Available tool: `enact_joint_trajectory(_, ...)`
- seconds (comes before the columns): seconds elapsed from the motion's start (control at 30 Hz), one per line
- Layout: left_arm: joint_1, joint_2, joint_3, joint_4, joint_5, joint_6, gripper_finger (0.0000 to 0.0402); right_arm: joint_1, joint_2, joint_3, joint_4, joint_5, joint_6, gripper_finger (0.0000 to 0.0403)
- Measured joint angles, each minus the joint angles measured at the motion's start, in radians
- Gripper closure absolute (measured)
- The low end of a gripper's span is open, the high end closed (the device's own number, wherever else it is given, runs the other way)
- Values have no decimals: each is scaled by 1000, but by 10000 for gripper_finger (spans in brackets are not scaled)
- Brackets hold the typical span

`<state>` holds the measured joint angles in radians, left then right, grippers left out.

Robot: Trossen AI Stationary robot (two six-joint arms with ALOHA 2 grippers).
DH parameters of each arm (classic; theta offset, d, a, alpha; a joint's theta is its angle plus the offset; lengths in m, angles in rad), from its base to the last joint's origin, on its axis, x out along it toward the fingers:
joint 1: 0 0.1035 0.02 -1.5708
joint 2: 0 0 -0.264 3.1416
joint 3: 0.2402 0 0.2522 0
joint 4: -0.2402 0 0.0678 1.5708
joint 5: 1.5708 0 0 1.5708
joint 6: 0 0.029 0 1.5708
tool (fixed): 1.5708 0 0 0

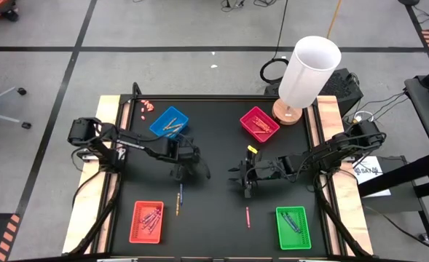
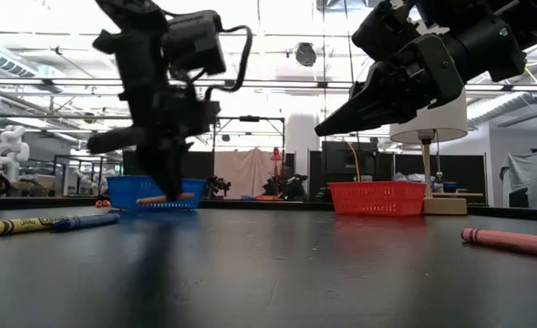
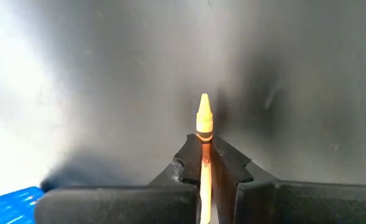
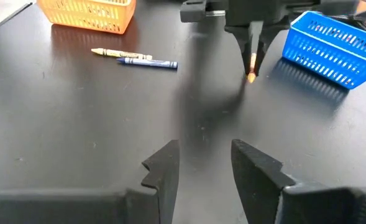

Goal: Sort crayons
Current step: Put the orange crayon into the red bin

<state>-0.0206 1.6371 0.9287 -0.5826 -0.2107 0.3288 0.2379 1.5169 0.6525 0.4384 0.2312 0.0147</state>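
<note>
My left gripper [image 1: 191,169] is shut on an orange crayon [image 3: 204,121] over the middle of the black table, near the blue tray [image 1: 169,122]. It also shows in the right wrist view [image 4: 252,46]. My right gripper [image 4: 204,165] is open and empty, facing it from the table's right [image 1: 241,182]. A yellow crayon and a blue crayon [image 1: 179,198] lie side by side on the table. A pink crayon [image 1: 248,216] lies near the green tray [image 1: 293,227]. My left gripper pinches the orange crayon's shaft [image 3: 204,163] between its two fingers, the crayon lying along them. The fingers point down from above. The pointed end [image 4: 251,76] sticks out below the fingertips, upright, just over the table; whether it touches the table I cannot tell.
A red tray [image 1: 147,222] holding crayons stands at the near left. A white lamp [image 1: 309,73] on a wooden base stands at the far right corner. Tiny pink bits [image 1: 147,107] lie at the far left. Bare table lies between the two grippers.
</note>
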Motion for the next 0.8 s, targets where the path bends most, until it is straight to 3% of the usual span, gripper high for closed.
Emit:
enact_joint_trajectory(0.47,-8,-3,272,-8,-7,-317,389,-1,16,0,11,6,101,273)
enact_joint_trajectory(0.8,-99,-18,405,53,-4,-351,388,-6,131,0,213,55,48,273)
